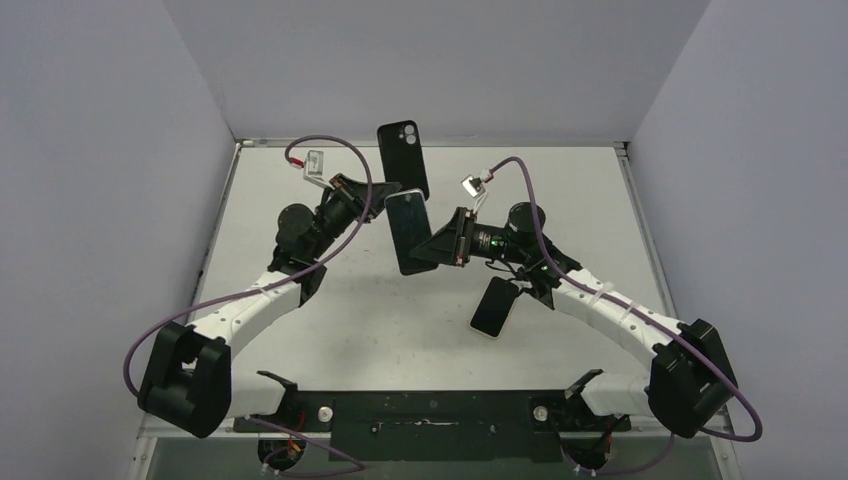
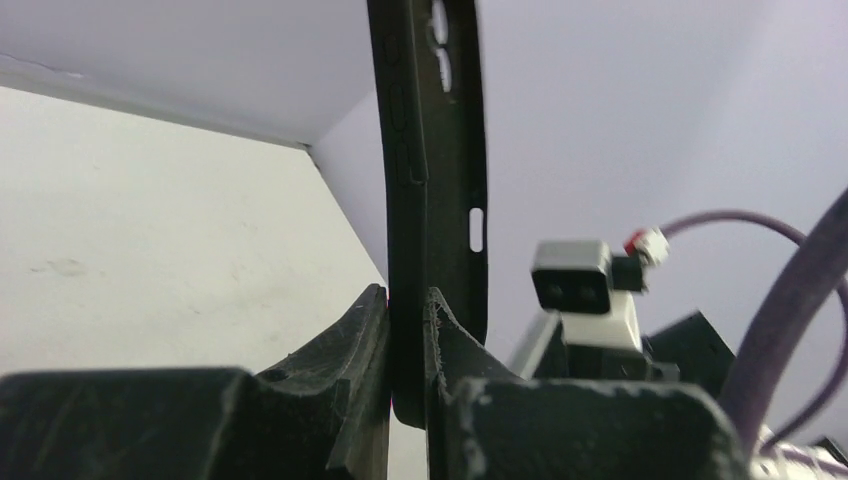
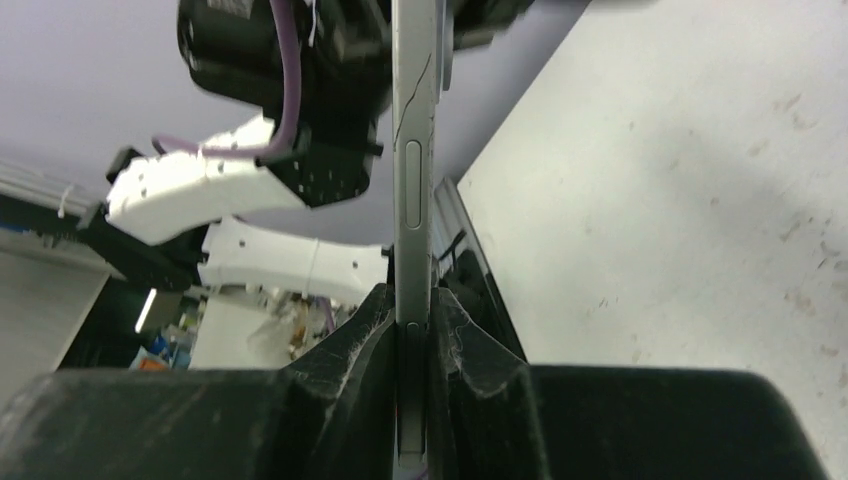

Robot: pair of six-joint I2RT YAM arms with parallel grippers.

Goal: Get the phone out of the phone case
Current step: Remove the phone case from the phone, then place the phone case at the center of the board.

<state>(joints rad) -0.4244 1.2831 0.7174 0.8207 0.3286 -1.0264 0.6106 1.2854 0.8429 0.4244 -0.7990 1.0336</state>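
The black phone case point(image 1: 403, 155), with its camera cut-out at the top, is held up in the air by my left gripper point(image 1: 372, 192), which is shut on its lower edge. In the left wrist view the case point(image 2: 432, 150) stands edge-on between the jaws of the left gripper point(image 2: 408, 330). The phone point(image 1: 408, 232), a grey slab, is out of the case and just below it. My right gripper point(image 1: 441, 246) is shut on its side. In the right wrist view the phone's silver edge point(image 3: 413, 180) rises from between the jaws of the right gripper point(image 3: 414, 325).
A second phone point(image 1: 492, 306) with a dark screen and a pale rim lies flat on the white table point(image 1: 330, 320) under my right arm. Grey walls stand on the left, right and far sides. The right wrist's camera point(image 2: 573, 280) shows close by in the left wrist view.
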